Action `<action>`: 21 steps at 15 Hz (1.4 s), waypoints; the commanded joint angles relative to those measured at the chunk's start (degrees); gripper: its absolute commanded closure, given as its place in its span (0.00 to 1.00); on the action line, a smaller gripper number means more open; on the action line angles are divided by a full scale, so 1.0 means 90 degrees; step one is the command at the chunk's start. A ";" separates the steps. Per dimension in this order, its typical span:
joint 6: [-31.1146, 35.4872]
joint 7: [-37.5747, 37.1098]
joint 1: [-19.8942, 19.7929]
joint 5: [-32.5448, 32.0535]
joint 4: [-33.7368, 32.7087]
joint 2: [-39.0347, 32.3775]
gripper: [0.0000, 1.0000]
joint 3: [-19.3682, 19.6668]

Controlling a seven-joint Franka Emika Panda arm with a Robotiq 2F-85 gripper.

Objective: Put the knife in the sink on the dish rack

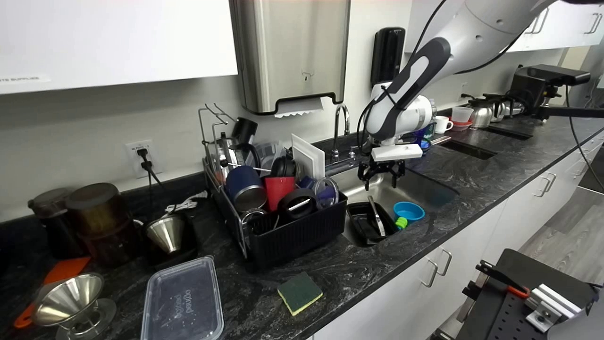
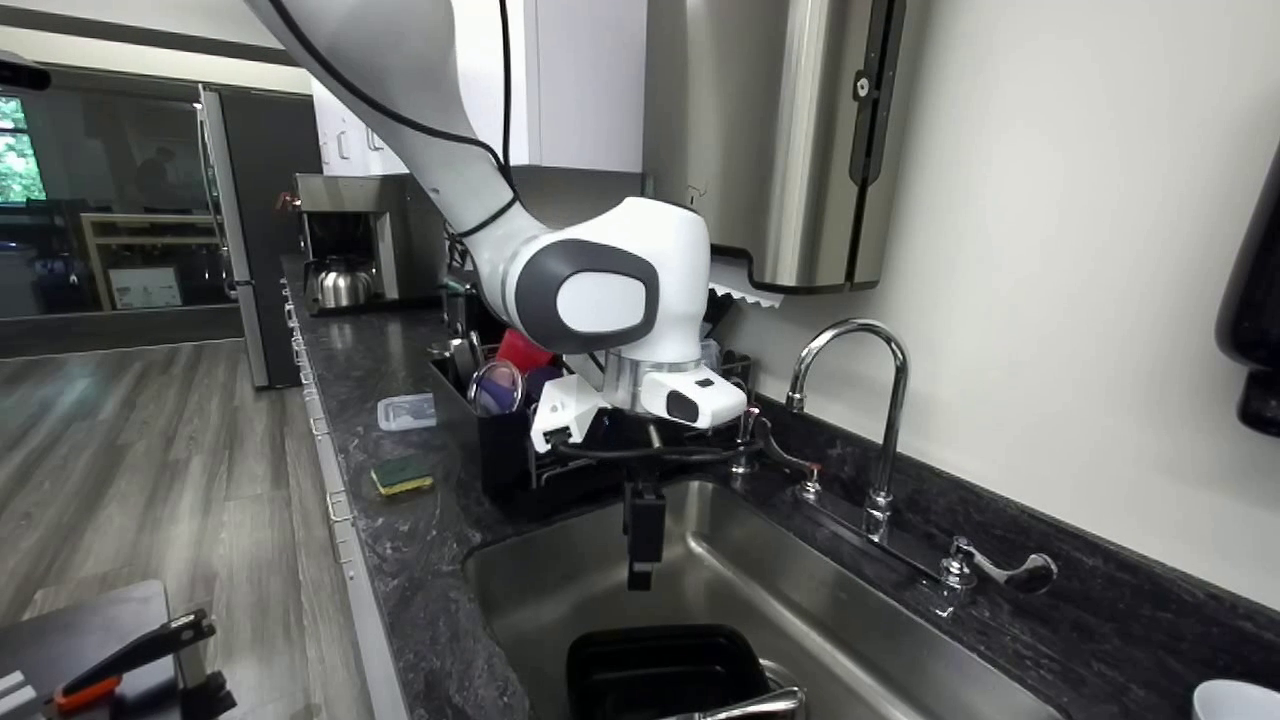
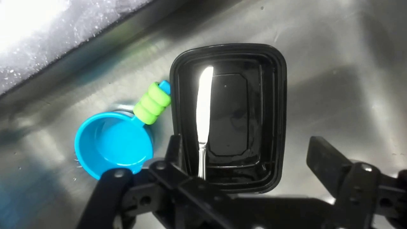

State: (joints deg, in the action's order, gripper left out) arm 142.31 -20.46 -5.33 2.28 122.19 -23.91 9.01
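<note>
Gripper (image 1: 381, 183) hangs above the sink (image 2: 560, 580), jaws wide apart; knife (image 3: 203, 111) rests in a tub (image 3: 230, 127) inside the sink; rack (image 1: 302, 238) stands beside the sink; cabinet label (image 1: 21, 79), well apart from the sink, partly reads "SUPPLIES".

Exposure's all over the place tbh. In the wrist view the counter (image 3: 28, 38) next to the sink (image 3: 311, 57) is blown out to pure white, and the knife (image 3: 203, 108) down in the sink is glaring so hard its blade barely has any detail. The sink's own steel has pale streaks, soft gray shadows and a smeary blue-green reflection. The gripper (image 3: 244, 146) over the sink looks dark and kinda soft. In an exterior view, the white cabinet (image 1: 113, 38) higher than the sink is washed flat, while the brown canister (image 1: 96, 212) well away from the sink goes murky. In an exterior view, a bright vertical streak runs down the steel dispenser (image 2: 760, 140) mounted higher than the sink, and a window (image 2: 18, 155) far beyond the sink glows against a dim background.
</note>
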 commanded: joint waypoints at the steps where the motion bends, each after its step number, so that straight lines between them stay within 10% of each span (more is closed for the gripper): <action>1: -0.0027 -0.0003 -0.0010 0.0127 -0.0312 -0.0446 0.00 0.0072; 21: 0.0165 0.0114 -0.0012 0.0054 -0.0545 -0.1311 0.00 0.0174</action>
State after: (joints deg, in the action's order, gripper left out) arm 142.54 -21.07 -5.12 2.62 118.98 -32.48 10.43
